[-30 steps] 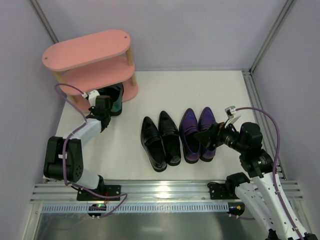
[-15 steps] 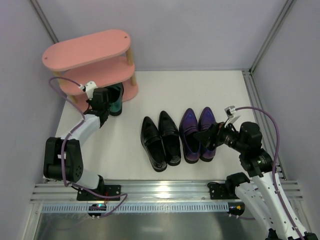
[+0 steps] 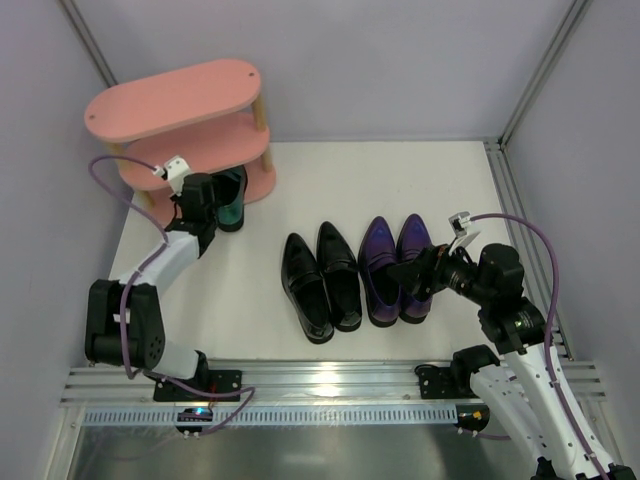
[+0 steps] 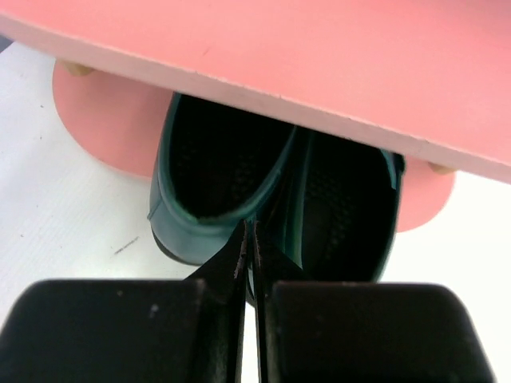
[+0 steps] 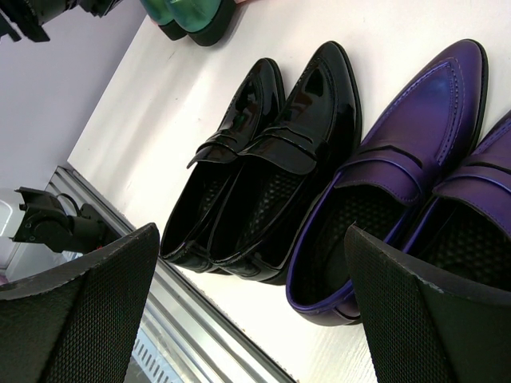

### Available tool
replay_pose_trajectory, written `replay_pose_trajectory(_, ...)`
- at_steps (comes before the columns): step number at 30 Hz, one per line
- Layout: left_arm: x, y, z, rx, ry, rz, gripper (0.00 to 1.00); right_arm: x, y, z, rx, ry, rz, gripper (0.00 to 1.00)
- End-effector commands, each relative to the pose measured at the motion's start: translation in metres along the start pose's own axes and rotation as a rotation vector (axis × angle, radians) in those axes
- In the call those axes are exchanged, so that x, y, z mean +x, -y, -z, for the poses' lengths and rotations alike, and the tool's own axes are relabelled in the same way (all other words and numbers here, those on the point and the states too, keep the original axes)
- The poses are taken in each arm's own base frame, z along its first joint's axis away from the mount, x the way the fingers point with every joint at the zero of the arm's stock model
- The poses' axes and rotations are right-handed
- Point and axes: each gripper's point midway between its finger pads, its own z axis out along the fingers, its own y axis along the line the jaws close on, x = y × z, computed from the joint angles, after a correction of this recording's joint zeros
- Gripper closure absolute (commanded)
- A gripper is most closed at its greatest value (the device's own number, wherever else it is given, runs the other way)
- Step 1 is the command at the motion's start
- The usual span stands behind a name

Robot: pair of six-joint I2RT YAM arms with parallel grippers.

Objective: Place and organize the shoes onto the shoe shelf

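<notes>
No writing, label, brand mark or number can be read in any view. The dark insides of the black shoes (image 5: 275, 148) and the purple shoes (image 5: 415, 132) show only a mesh weave, with no maker's mark to make out. The white tab on the left wrist cable (image 3: 175, 166) and the white tab on the right wrist cable (image 3: 460, 220) are too small to tell whether they carry print.
</notes>
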Motion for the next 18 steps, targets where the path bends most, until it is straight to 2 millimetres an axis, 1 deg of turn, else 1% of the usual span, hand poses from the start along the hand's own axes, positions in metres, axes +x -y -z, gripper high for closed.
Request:
replay_pose_trajectory(1,-0.022,0.011,0.031,0.081,0.074,0.078,1.0,-0.009,-0.007,0.0,-0.028,0.03,0.021,0.03)
replay_pose_trajectory(2,-0.027,0.012,0.041,0.101,0.088,0.097,1.0,-0.009,-0.006,-0.001,-0.025,0.028,0.019,0.03)
replay_pose_trajectory(4,-0.023,0.016,0.052,0.138,0.077,0.124,1.0,-0.009,-0.007,0.0,-0.028,0.031,0.021,0.03)
replay_pose_trajectory(5,-0.015,0.017,0.058,0.165,0.053,0.126,1.0,-0.009,-0.007,0.0,-0.028,0.031,0.021,0.03)
replay_pose_trajectory(8,0.002,0.02,0.065,0.201,0.009,0.122,1.0,-0.008,-0.007,0.0,-0.028,0.031,0.021,0.03)
replay_pose_trajectory(10,0.011,0.03,0.07,0.254,-0.029,0.108,1.0,-0.008,-0.007,0.0,-0.027,0.029,0.018,0.03)
replay_pose_trajectory(11,0.012,0.035,0.071,0.27,-0.04,0.098,1.0,-0.009,-0.007,0.001,-0.029,0.034,0.023,0.03)
replay_pose_trajectory(12,0.024,0.038,0.067,0.277,-0.086,0.073,1.0,-0.009,-0.007,0.001,-0.027,0.033,0.022,0.03)
replay_pose_trajectory(14,0.032,0.041,0.061,0.271,-0.122,0.047,1.0,-0.009,-0.008,0.002,-0.028,0.034,0.023,0.03)
replay_pose_trajectory(15,0.041,0.044,0.056,0.269,-0.161,0.025,1.0,-0.009,-0.007,0.002,-0.026,0.034,0.022,0.03)
replay_pose_trajectory(18,0.046,0.05,0.051,0.273,-0.179,0.009,1.0,-0.009,-0.007,0.002,-0.022,0.036,0.022,0.03)
